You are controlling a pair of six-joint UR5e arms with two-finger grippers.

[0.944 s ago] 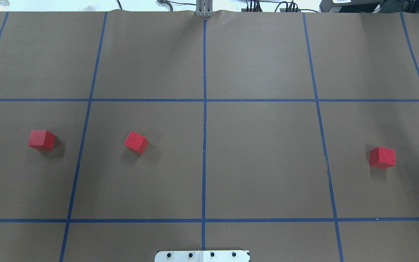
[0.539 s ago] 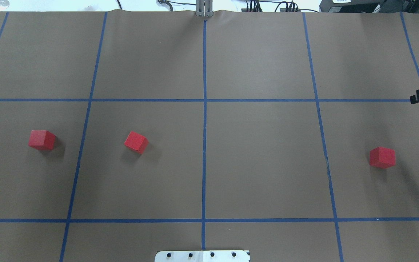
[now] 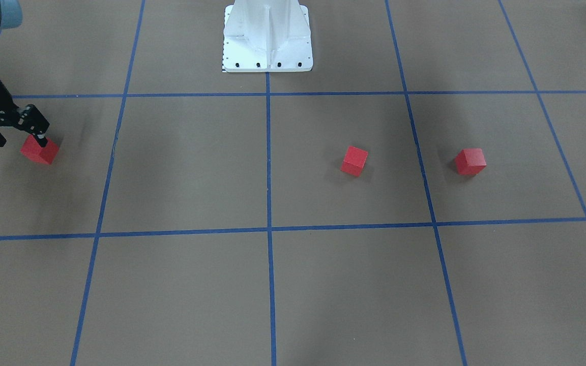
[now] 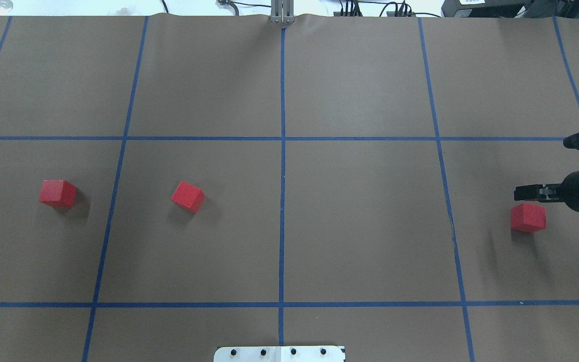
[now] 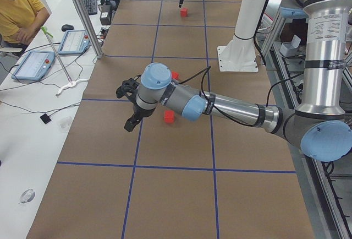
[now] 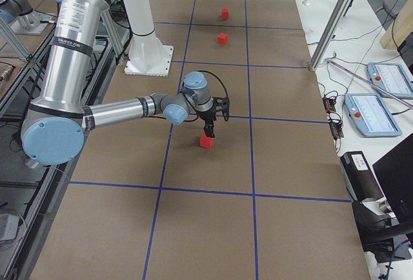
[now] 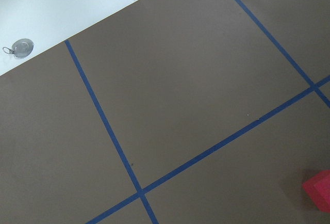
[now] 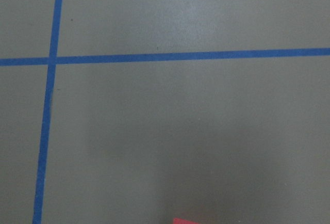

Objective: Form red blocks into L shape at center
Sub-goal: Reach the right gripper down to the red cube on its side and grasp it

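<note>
Three red blocks lie apart on the brown paper. In the overhead view one block (image 4: 58, 193) is far left, one (image 4: 188, 196) is left of centre and one (image 4: 528, 217) is far right. My right gripper (image 4: 541, 167) is open and hovers just behind and above the far right block (image 3: 39, 150), with one finger (image 3: 40, 129) close over it. The right wrist view shows only a red sliver of that block (image 8: 186, 221). My left gripper (image 5: 127, 107) shows only in the exterior left view, above the paper beyond the left blocks (image 5: 169, 117); it is open.
Blue tape lines divide the paper into large squares. The white robot base (image 3: 267, 35) stands at the table's near middle edge. A person in yellow (image 5: 19, 7) sits by the far side table, which carries tablets and cables.
The right arm has come in from the right edge and its open gripper now stands over the far right block. The blocks have not moved.
</note>
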